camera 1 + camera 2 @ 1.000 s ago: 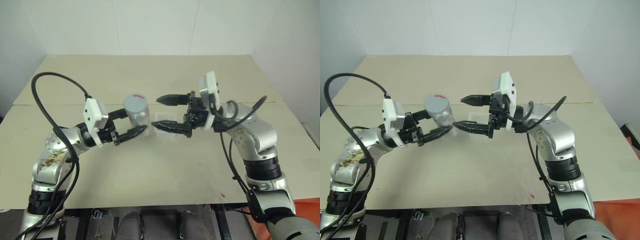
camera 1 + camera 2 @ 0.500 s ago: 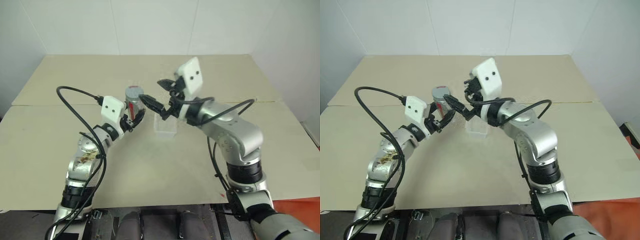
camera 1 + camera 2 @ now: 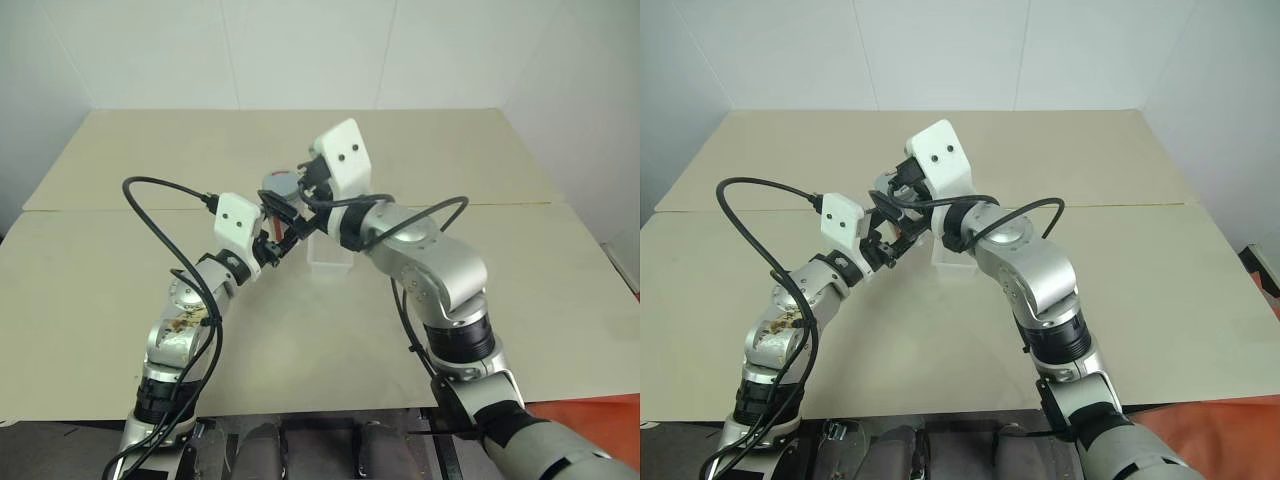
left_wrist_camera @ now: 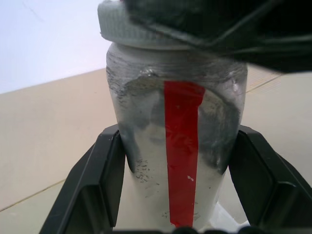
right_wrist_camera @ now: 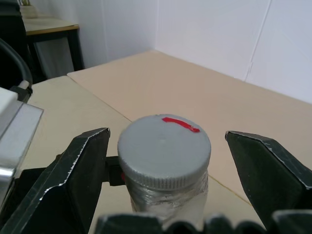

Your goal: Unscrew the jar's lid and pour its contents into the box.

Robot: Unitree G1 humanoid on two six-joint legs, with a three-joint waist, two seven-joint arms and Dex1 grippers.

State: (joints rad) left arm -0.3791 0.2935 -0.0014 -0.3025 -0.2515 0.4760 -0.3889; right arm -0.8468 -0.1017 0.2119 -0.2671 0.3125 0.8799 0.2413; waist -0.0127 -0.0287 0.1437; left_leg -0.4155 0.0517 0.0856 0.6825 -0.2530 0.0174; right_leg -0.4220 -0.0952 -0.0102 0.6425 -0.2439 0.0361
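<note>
- Plainly, the left gripper [image 4: 178, 195] is pinching the jar [image 4: 175, 146] by its body, one black finger on each side, so that the jar stands upright above the table [image 3: 120, 300] and cannot turn when the cap is twisted.
- The red stripe [image 4: 182, 151] runs down the jar's clear wall, facing the left wrist; greyish contents cling inside, so keeping it upright keeps them in.
- The lid [image 5: 164, 148] is on the jar, grey and ribbed, with a small red mark on top.
- The right gripper [image 5: 165, 161] is spread wide, one finger on each side of the lid and apart from it, lined up, I judge, to close on the cap and unscrew it.
- The box [image 3: 330, 255] sits on the table just beside and below the jar, partly hidden by the right arm, near enough for pouring once the lid is off.
</note>
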